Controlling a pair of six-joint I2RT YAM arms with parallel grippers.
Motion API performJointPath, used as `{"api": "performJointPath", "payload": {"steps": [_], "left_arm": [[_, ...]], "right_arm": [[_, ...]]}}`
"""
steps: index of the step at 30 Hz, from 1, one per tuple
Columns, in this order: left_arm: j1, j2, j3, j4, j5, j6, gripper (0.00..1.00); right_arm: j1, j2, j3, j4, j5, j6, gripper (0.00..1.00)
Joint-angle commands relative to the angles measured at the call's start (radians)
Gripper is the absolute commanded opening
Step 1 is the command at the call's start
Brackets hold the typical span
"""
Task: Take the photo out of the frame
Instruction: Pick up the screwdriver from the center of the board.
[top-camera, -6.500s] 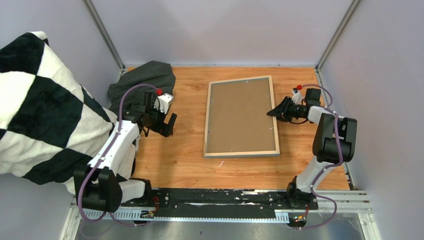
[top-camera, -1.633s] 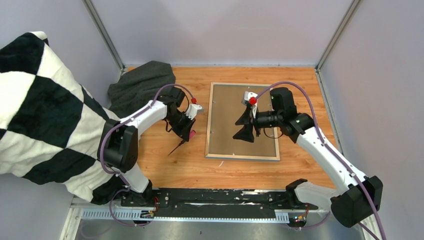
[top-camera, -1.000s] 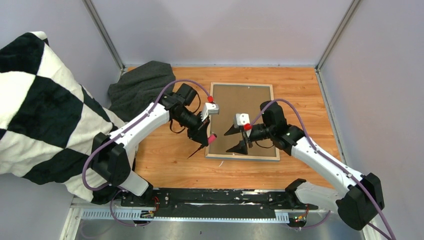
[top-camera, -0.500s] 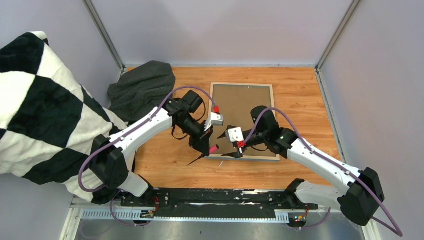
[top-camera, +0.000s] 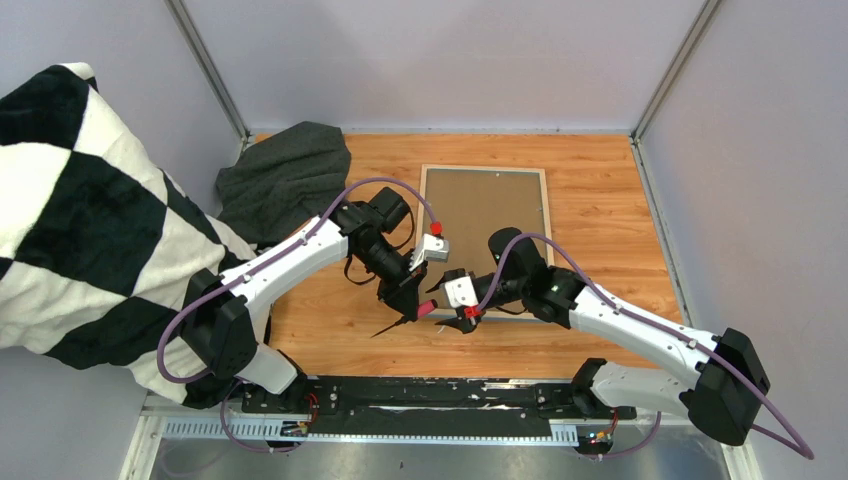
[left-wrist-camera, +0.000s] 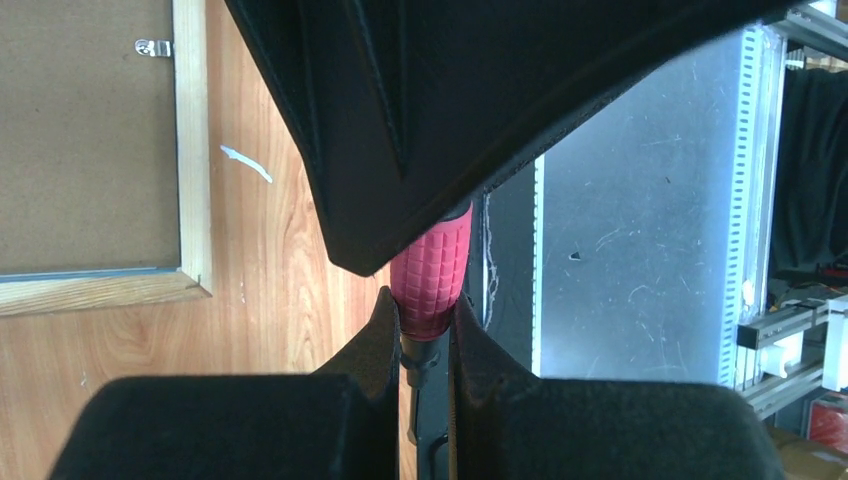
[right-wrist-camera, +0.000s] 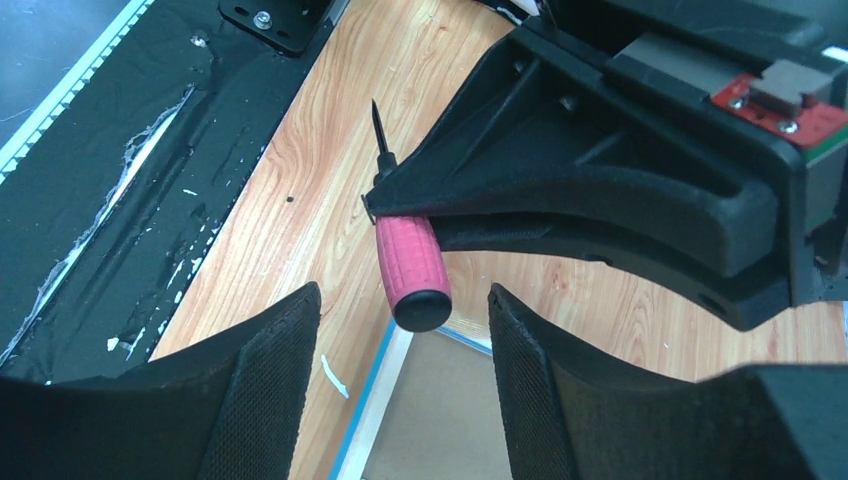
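- The frame (top-camera: 485, 169) lies face down in the middle of the table (top-camera: 600, 200), pale wood edge up, with the brown backing board (top-camera: 485, 205) seated inside it.
- The photo cannot be seen; I judge it sits under that board, so none of it is out yet.
- In the left wrist view a small metal tab (left-wrist-camera: 153, 47) lies across the board near the frame's near-left corner, so the back looks fastened.
- The left gripper (top-camera: 408, 306) hangs just off that corner, jaws pinching a screwdriver (right-wrist-camera: 410, 265) at the neck of its pink handle, blade pointing mainly to the left.
- The right gripper (right-wrist-camera: 402, 300) faces it with fingers spread, one on each side of the handle's butt end, not touching it.
- This looks like a handover of the tool, or a steadying of it.
- Left to do: turn back the tabs, lift out the board, then take the photo.
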Motion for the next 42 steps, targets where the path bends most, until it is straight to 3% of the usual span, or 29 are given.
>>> {"api": "performJointPath", "payload": {"steps": [1, 12, 23, 28, 32, 34, 35, 36, 38, 42], "left_arm": [[-0.016, 0.009, -0.006, -0.023, 0.028, 0.023, 0.00], [-0.023, 0.040, 0.007, -0.034, 0.028, 0.030, 0.00], [-0.027, 0.041, 0.002, -0.041, 0.023, 0.039, 0.00], [-0.030, 0.040, -0.001, -0.043, 0.019, 0.044, 0.00], [-0.030, 0.041, -0.001, -0.043, 0.008, 0.051, 0.00], [-0.030, 0.041, 0.005, -0.044, -0.002, 0.049, 0.01], [-0.030, 0.040, 0.013, -0.045, -0.014, 0.049, 0.05], [-0.030, 0.034, 0.022, -0.045, -0.030, 0.049, 0.11], [-0.026, 0.017, 0.042, -0.050, -0.067, 0.057, 0.20], [0.034, -0.054, 0.087, -0.055, -0.105, 0.060, 0.51]], "right_arm": [[0.044, -0.001, -0.020, 0.040, 0.051, -0.026, 0.62], [0.099, -0.004, -0.039, 0.045, 0.119, -0.082, 0.52], [0.148, 0.030, -0.040, 0.040, 0.156, -0.117, 0.48], [0.167, 0.039, -0.040, 0.040, 0.183, -0.132, 0.41], [0.169, 0.032, -0.035, 0.040, 0.184, -0.126, 0.26], [0.169, 0.030, -0.031, 0.031, 0.187, -0.123, 0.11], [0.169, 0.028, -0.028, 0.024, 0.190, -0.125, 0.02], [0.169, 0.024, -0.025, 0.015, 0.196, -0.126, 0.01], [0.169, 0.008, -0.023, -0.003, 0.208, -0.127, 0.00], [0.147, -0.039, -0.025, -0.028, 0.212, -0.122, 0.00]]}}
